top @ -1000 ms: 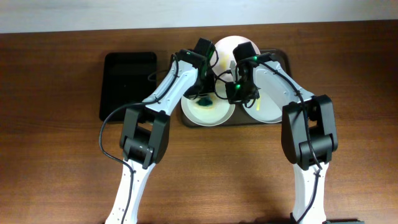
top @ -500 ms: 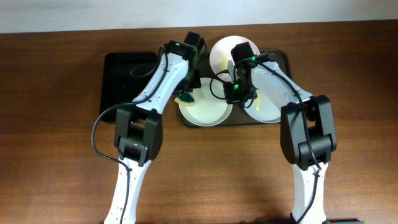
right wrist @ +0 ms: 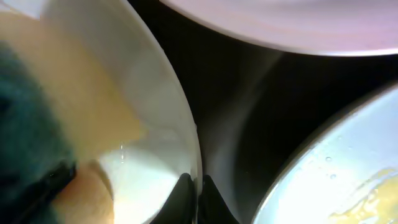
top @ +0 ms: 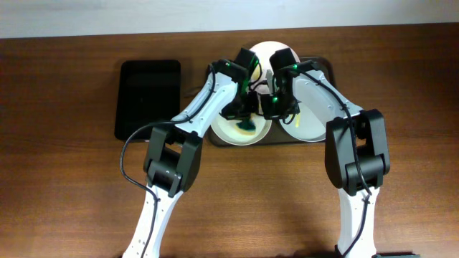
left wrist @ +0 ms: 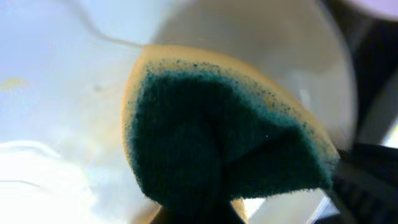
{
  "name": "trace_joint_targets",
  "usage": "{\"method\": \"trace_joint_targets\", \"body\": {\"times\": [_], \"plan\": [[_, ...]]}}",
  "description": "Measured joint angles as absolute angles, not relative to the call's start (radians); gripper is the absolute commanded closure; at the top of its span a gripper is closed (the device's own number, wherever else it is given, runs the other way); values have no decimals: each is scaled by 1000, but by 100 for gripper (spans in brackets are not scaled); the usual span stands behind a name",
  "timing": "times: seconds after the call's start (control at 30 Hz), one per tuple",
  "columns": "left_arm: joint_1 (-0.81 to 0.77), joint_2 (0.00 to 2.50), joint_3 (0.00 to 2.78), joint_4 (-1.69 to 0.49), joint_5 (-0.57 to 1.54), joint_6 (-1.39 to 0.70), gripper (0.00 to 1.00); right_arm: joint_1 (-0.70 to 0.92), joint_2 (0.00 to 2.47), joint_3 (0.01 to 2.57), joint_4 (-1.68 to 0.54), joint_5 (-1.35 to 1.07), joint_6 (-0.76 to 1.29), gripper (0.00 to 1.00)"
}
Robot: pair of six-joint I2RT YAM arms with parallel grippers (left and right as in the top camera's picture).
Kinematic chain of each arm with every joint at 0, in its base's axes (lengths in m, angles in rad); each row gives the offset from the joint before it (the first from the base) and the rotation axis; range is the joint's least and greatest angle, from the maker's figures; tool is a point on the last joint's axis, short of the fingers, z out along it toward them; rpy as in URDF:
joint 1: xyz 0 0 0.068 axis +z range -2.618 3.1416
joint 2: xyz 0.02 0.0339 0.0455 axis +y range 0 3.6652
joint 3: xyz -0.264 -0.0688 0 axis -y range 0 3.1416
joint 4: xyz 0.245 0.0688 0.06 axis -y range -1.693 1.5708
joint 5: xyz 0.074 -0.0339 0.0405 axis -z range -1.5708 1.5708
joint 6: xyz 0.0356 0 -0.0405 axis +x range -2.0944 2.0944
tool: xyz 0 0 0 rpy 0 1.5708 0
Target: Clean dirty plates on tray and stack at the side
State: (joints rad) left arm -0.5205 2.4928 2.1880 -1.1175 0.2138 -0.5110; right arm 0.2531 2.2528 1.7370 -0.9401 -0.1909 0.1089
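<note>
While tight on a green-yellow sponge [left wrist: 217,143] over the left plate [top: 228,133], left hand [top: 247,119]; right hand [right wrist: 194,186] nipping its rim.

- Table [top: 64,179]: dark brown wood-grain top that fills the overhead view. Its far edge runs along a pale strip at the top of the frame.
- Black tray [top: 147,97]: glossy, rectangular, rounded corners. It lies flat on the wood in the left half, closer to the far edge than the near one.
- The tray [top: 326,68]: brown-grey with a raised rim, flat on the wood at the middle of the far edge, just right of the black tray and not touching it. It is mostly covered; only the far right and near left corners and the near rim show.
</note>
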Motion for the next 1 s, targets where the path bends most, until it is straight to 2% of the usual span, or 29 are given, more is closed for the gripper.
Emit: {"method": "trace_joint_targets", "body": {"times": [0.27,0.67,0.87,1.0], "plan": [[-495,2441,2058,-1045,199,-519,100,254,2253,1737,-940,-189,109,96],[-501,2409,2028,-1141,-305,-521,100,263,2253,1737,-938,-210,109,96],[-479,2374,2064,-1140,-369,-521,100,264,2259,1770,-1004,-190,108,96],[-375,2291,2088,-1140,-317,-521,100,263,2263,1842,-1103,-126,83,96]]}}
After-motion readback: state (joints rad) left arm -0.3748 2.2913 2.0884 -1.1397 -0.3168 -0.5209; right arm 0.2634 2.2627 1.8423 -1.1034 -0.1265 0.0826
